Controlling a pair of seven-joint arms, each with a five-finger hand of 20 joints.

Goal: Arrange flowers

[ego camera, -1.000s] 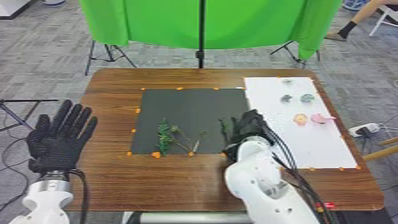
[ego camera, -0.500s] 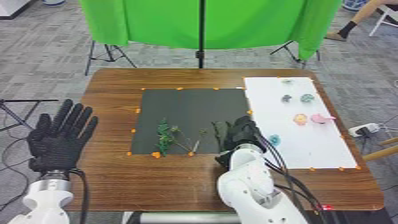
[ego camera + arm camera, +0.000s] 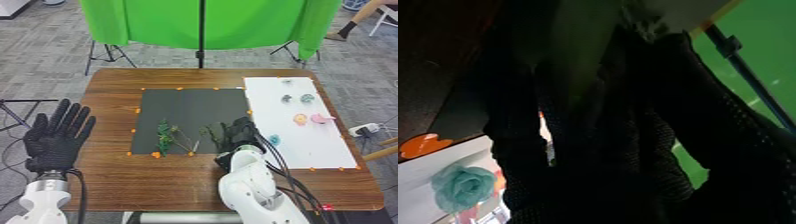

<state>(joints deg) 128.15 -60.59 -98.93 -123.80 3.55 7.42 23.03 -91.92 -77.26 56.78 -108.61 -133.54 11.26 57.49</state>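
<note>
Sprig [image 3: 210,133] held in right hand [image 3: 241,132], fingers curled round it; leafy end projects at 9 o'clock. Laid greens [image 3: 163,135] on mat [image 3: 191,107] lie beyond, also 9 o'clock. Right hand nearer; placing likely that way.

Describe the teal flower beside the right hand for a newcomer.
A white rectangular sheet lies on the brown wooden table. On its near half, right of the black-gloved right hand, sits the ruffled teal flower, nearer the robot than the grey-green piece, pink piece and peach piece.
</note>
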